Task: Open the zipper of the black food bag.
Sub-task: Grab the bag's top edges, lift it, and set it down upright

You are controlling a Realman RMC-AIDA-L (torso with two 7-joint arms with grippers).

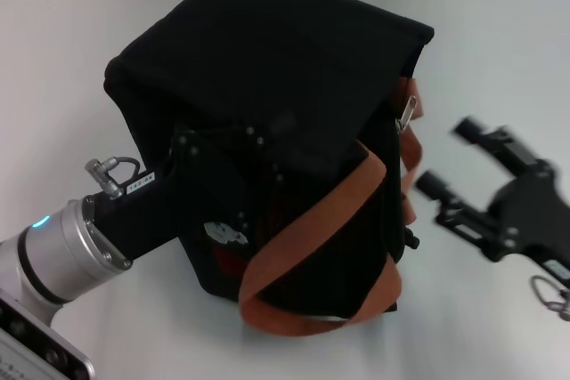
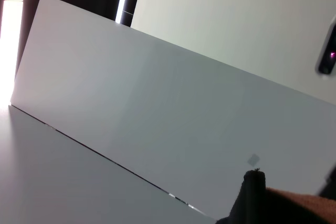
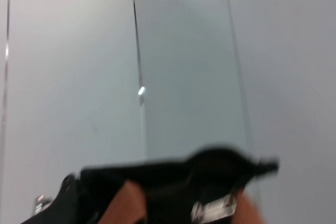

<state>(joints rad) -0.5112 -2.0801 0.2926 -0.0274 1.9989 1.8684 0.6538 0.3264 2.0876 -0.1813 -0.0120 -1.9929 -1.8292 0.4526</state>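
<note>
On the white table (image 1: 62, 77), nearest the robot, the left gripper (image 1: 209, 189) pressed against the black food bag (image 1: 267, 68) w/ its arm's silver collar behind; couldn't tell if fingers were spread or together. One bag, mid-table, boxy, black fabric, 2 orange-brown straps (image 1: 312, 229) looped across it. No readable writing. To the right, apart from the bag, the right gripper (image 1: 447, 159) was spread wide, holding nothing. Farther back, the zipper (image 1: 407, 111) w/ one silver pull at the bag's right edge.

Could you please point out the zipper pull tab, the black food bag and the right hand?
zipper pull tab (image 1: 408, 111), head view, silver metal tab.
black food bag (image 1: 294, 68), head view, top fabric panel.
right hand (image 1: 452, 157), head view, between its fingertips.
</note>
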